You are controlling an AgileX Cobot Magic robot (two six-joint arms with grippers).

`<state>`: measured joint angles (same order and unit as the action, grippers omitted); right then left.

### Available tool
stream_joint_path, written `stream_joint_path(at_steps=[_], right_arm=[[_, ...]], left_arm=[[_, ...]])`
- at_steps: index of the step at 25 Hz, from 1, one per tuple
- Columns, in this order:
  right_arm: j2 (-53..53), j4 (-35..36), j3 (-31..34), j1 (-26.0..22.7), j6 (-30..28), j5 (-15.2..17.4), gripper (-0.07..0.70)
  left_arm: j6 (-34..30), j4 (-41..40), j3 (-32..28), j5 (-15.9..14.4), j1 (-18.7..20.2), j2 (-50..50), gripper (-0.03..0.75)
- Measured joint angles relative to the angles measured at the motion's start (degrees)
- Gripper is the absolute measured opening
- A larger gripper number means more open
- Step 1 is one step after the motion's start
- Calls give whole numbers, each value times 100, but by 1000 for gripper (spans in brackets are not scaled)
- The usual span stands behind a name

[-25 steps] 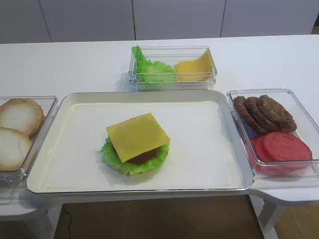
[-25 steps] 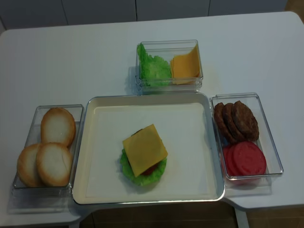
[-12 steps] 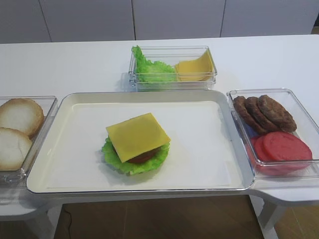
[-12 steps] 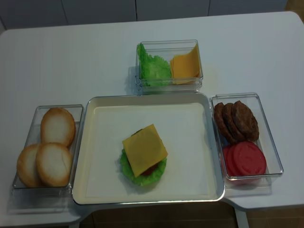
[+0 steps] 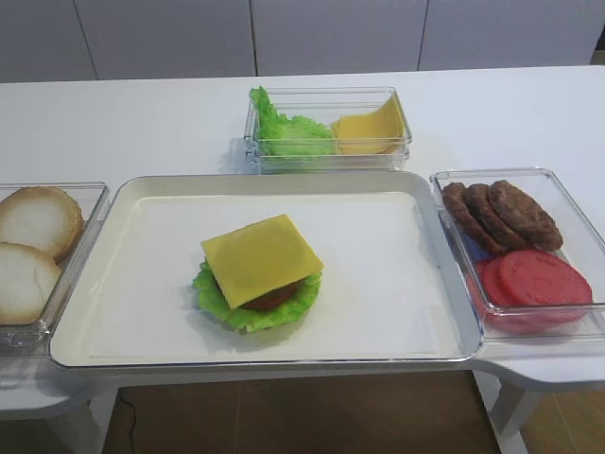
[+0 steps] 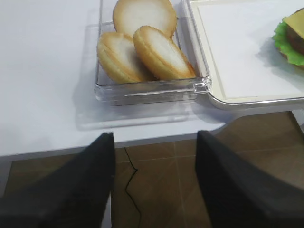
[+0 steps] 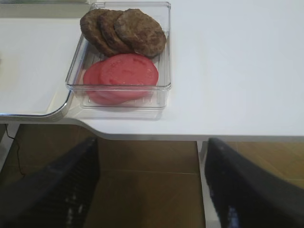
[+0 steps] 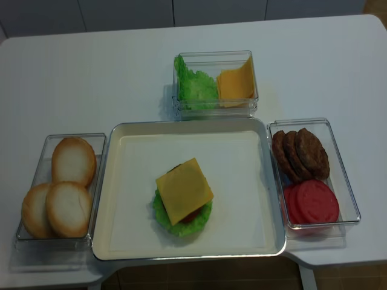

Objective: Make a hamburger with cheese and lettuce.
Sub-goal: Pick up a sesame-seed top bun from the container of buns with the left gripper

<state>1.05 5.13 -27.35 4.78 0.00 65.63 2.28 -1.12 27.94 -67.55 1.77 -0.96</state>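
On the white tray (image 5: 142, 284) (image 8: 127, 229) sits the hamburger stack: a ruffled green lettuce (image 5: 248, 310) (image 8: 179, 225) leaf, a reddish filling and the square yellow cheese (image 5: 261, 258) (image 8: 184, 190) slice on top. Its edge shows in the left wrist view as lettuce (image 6: 285, 45). No bun dome is on it. My left gripper (image 6: 156, 183) hangs open out past the table's front edge, in front of the bun box (image 6: 147, 88). My right gripper (image 7: 151, 183) is open too, out past the table edge near the patty box (image 7: 118, 95). Neither gripper shows in the exterior views.
A clear box at the left holds pale bun halves (image 8: 68, 202) (image 5: 33, 218). A clear box at the back holds a heap of green leaves (image 5: 288, 132) and yellow slices (image 5: 369, 132). The box at the right holds brown patties (image 5: 501, 216) and red tomato slices (image 5: 534, 284).
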Motion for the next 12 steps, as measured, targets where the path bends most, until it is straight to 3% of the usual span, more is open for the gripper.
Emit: stream_joint_path(at_steps=[5, 12], right_arm=[[0, 0, 0, 0, 39, 0, 540], [0, 0, 0, 0, 39, -2, 540]], left_arm=[[46, 1, 24, 0, 0, 0, 401], [1091, 1, 233, -52, 0, 0, 401]])
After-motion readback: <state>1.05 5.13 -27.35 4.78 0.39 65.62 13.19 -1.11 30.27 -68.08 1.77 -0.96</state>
